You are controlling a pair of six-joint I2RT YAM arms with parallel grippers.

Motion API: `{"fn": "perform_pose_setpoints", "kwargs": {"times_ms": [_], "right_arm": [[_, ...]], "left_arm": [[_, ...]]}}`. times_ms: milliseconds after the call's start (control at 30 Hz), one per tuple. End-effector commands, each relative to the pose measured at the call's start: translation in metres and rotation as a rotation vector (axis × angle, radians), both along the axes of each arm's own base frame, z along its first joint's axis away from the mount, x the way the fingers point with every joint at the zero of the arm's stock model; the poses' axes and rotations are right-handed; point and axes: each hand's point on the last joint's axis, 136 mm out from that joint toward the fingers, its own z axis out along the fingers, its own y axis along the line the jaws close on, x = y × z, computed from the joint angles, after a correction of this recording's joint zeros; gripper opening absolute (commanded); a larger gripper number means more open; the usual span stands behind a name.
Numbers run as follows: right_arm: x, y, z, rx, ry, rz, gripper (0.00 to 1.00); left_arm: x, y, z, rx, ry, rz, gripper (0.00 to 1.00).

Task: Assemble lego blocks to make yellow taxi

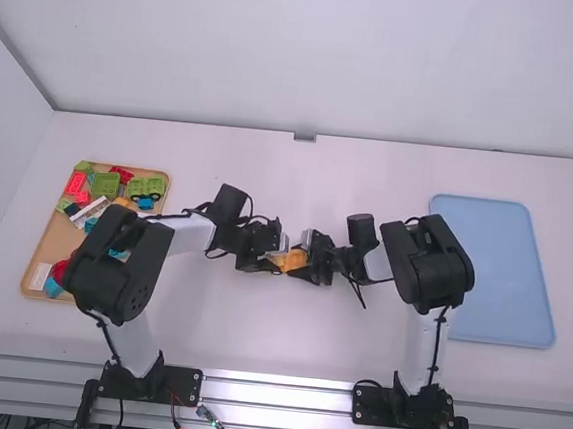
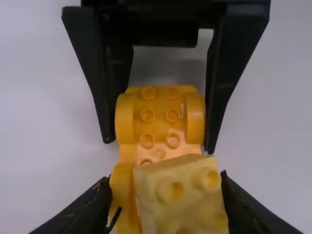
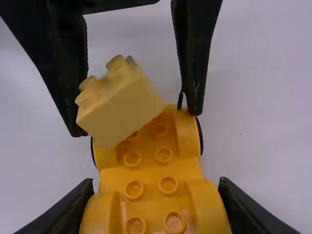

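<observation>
One yellow base [image 1: 289, 261] is near the middle of the desk [image 1: 255, 342] in high view, btwn the L pincer [image 1: 275, 263] and the R pincer [image 1: 303, 266]. Other pcs [image 1: 105, 187] are in the wooden tray [image 1: 47, 239] on the left; the blue tray [image 1: 502, 274] is on the right.

L wrist view: the L pincer is wide open, approx. the base's width, w/ a pale yellow block [image 2: 180, 200] tilted btwn its fingers, over the near end of the base. Whether it presses on anything, I cannot tell. At the far end, the R pincer has its fingers against both arches [image 2: 125, 118] of the base. The base is prob. light hard plastic, stiff, not fragile, but smooth, so it may slip if the hold is only on the round arches. Low on both sides, near the wheels, would be a safer hold.

R wrist view: the R pincer is closed on the base, fingers apart by its full width. The block leans close to one L finger, w/ space to the other, so I judge it not firmly held; it can roll or drop. Pls take it by two flat opposite sides, below the studs, level it, then press straight down while the R pincer supports the base.
</observation>
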Motion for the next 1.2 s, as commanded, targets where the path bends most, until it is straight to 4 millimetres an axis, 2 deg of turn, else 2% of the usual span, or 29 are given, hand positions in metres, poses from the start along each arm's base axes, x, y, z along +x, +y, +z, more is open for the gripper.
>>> {"fn": "perform_pose_setpoints", "kwargs": {"times_ms": [0,400,500,567,633,667,700,900,1167], "right_arm": [[-0.001,0.000,-0.010,-0.025,0.034,-0.013,0.47],[0.001,-0.003,-0.010,-0.025,0.035,-0.022,0.47],[0.003,-0.006,-0.010,-0.025,0.043,-0.034,0.47],[0.003,-0.006,-0.009,-0.021,0.044,-0.033,0.48],[0.002,-0.005,-0.009,-0.020,0.045,-0.029,0.48],[0.002,-0.005,-0.009,-0.020,0.044,-0.030,0.48],[0.003,-0.006,-0.009,-0.019,0.044,-0.031,0.48],[0.002,-0.006,-0.009,-0.020,0.044,-0.031,0.48],[0.002,-0.005,-0.009,-0.019,0.044,-0.028,0.48]], "left_arm": [[-0.003,0.001,-0.008,0.028,0.007,-0.003,0.55],[-0.001,0.003,-0.007,0.024,0.008,0.004,0.45],[-0.001,0.002,-0.007,0.023,0.008,0.005,0.33],[0.003,0.001,-0.004,0.016,0.028,0.034,0.20],[0.004,0.001,-0.003,0.011,0.040,0.050,0.17],[0.006,0.001,-0.001,0.010,0.044,0.054,0.04],[0.006,0.000,-0.001,0.010,0.045,0.054,0.02],[0.003,-0.006,0.001,-0.002,0.046,0.035,0.02],[0.003,-0.016,0.017,-0.101,0.030,-0.004,0.02]]}}
